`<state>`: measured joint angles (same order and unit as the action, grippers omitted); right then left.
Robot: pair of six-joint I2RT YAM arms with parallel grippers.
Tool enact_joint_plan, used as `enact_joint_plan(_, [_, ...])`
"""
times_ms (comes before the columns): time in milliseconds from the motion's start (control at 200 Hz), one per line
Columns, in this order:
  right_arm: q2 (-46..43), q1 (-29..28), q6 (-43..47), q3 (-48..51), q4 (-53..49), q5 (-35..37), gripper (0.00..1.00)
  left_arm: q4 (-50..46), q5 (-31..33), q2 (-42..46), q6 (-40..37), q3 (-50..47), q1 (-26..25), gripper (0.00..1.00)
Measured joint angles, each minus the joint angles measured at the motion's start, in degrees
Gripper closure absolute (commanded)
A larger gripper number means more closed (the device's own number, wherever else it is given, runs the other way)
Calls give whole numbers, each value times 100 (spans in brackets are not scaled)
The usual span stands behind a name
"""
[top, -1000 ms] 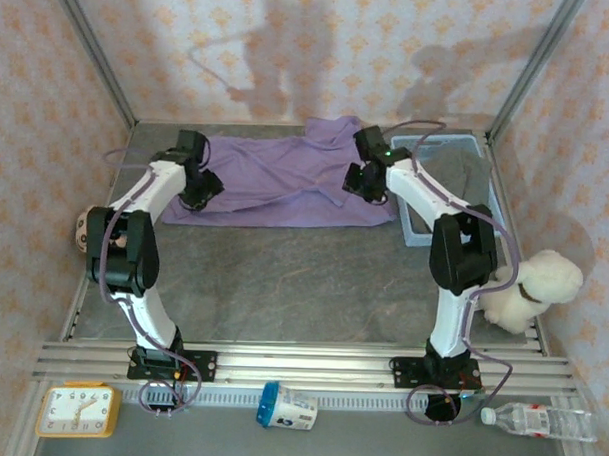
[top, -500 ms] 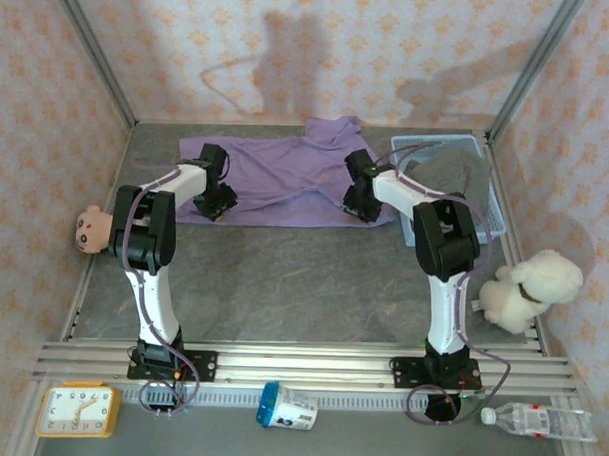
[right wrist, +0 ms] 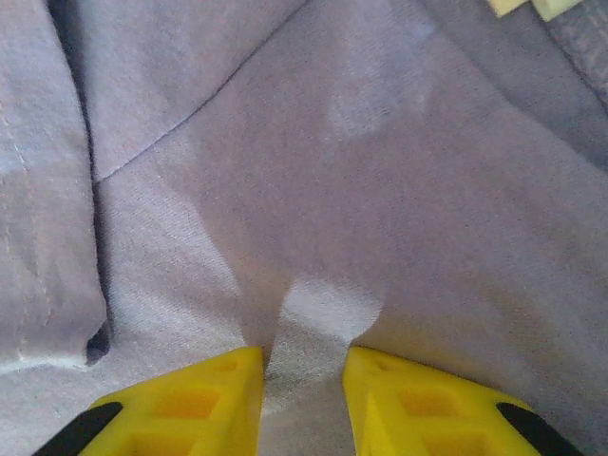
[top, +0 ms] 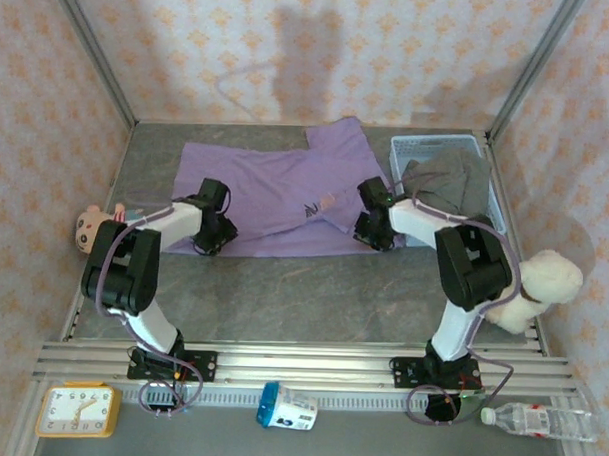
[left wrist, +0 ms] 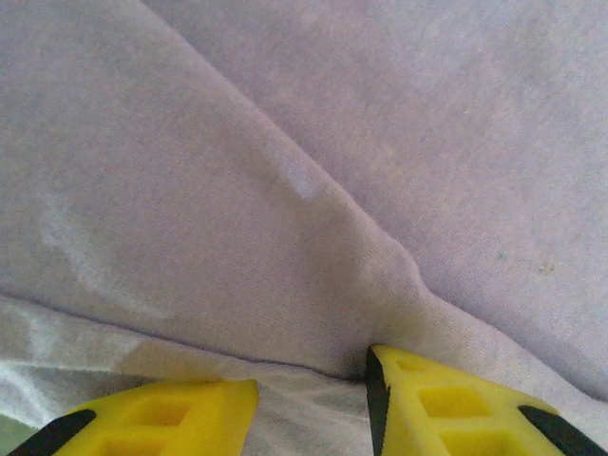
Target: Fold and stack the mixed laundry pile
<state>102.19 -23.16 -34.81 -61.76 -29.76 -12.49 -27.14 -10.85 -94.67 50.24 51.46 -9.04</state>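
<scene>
Yellow fingers point(left wrist: 446, 408) of the left gripper point(top: 212, 237) stand partly closed on the near left hem of the lilac-purple long-sleeved cloth shirt point(top: 276, 187), with nothing gripped between them. At the shirt's near right edge the right gripper point(top: 374, 236) rests on the same cloth, jaws narrowly apart, pinching nothing. The shirt lies spread across the far middle of the grey table point(top: 302, 288). Grey-brown cloth trousers point(top: 451, 178) slump in the light blue plastic mesh basket point(top: 399, 143) at the far right, just beside the shirt.
</scene>
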Motion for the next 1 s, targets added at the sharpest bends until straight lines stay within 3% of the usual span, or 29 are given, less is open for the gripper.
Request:
enact_joint_plan(180, [-671,-96,-2,599,-463,-144,57,-157,94,555,450,-446,-520,48])
enact_joint_plan(270, [-892,-131,79,603,-691,-221,50,-385,166,684,647,-476,-562,38])
enact_joint_plan(400, [-1128,-225,205,446,-774,-407,49,-802,433,791,697,-258,-555,28])
enact_joint_plan(590, [-863,-621,376,-20,-684,-603,49,-903,564,776,636,409,-555,26])
enact_joint_plan(831, [-98,-717,374,-343,-487,-494,61,-901,577,612,599,509,-555,25])
enact_joint_plan(1001, [214,-702,352,-643,-492,-238,84,-925,658,612,514,494,-549,24])
